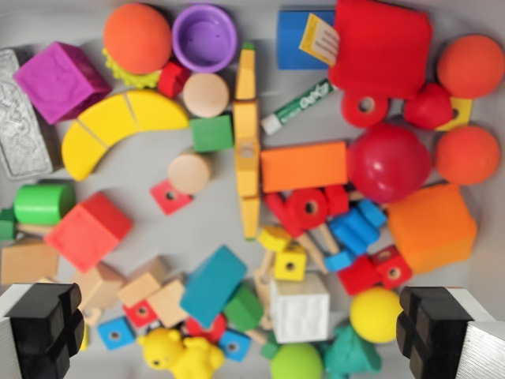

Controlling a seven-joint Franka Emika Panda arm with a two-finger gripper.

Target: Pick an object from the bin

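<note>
A: Where's the gripper (241, 335)?

B: At six o'clock in the wrist view. One black finger (43, 324) sits in the left corner, the other in the right. Jaws spread wide, nothing between them but the toys underneath.

A: And the bin (150, 170)?

B: It fills the view, grey floor, crowded. Dead centre is an orange block (304, 166), with a red ball (388, 162) touching it at three o'clock.

A: Anything between the fingers?

B: A white cube (300, 306), a yellow ball (375, 314) just beside it at three o'clock, a green ball (296, 363) below, and a yellow bear (181, 353) at seven o'clock.

A: Up top?

B: Purple cup (204, 36) at twelve, an orange ball (137, 37) beside it at eleven, a purple cube (60, 80) at ten. A red cloth (383, 43) at one o'clock.

A: Left side?

B: A yellow arch (118, 126) at ten, a green cylinder (43, 203) at nine.
</note>
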